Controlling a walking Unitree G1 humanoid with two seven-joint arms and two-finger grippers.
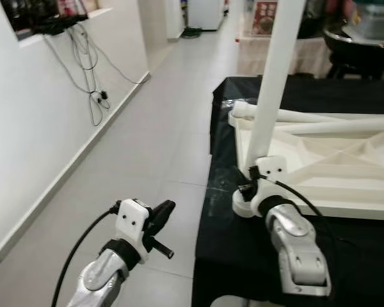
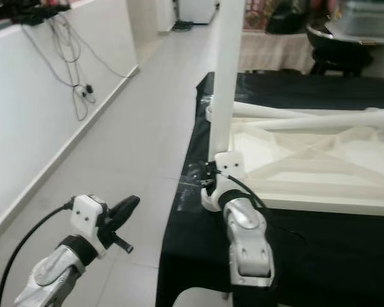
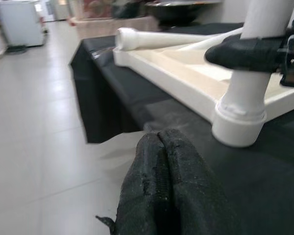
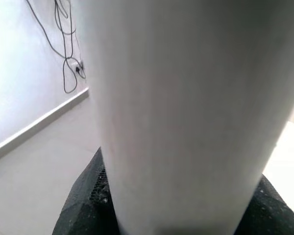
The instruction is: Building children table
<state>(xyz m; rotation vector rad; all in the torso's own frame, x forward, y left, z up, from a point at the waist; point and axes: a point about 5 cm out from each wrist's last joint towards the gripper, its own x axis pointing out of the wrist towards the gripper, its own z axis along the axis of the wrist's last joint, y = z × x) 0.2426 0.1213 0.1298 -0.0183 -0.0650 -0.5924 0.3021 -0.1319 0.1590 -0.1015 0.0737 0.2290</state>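
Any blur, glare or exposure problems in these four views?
Head views: slightly blurred, background bright by the white wall. Left wrist view: shut left tool soft, near the lens. Right wrist view: white plastic table leg too close, blurred and washed out, in the right tool.

cream-white plastic table (image 1: 345, 166) upside down, plain white leg (image 1: 275, 77), black cloth (image 1: 243, 256) under it, pale grey floor tiles (image 1: 147, 147), white wall (image 1: 25, 121), dark grey cables (image 1: 89, 70), silver arms, black fingers (image 3: 166, 191), white wrist housings
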